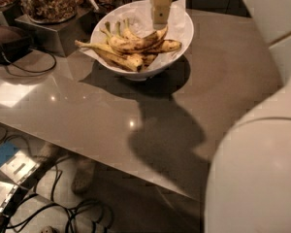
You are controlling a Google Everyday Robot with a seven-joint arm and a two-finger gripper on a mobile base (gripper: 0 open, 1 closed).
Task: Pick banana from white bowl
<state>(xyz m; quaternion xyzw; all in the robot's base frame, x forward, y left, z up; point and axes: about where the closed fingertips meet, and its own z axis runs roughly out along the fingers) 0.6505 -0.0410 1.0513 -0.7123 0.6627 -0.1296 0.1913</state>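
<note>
Hanging over the white bowl [183, 41], the claw [160, 21] sits just above the banana [136, 44]

Pincer [160, 19] at top centre of view, pointing down, white arm [262, 169] large at near right

Cream claw [160, 17] top centre, white casing [262, 174]

Grey table [223, 81]: white bowl [183, 33], steel box [51, 37], black cable [35, 70]; jaws above bowl.
</note>
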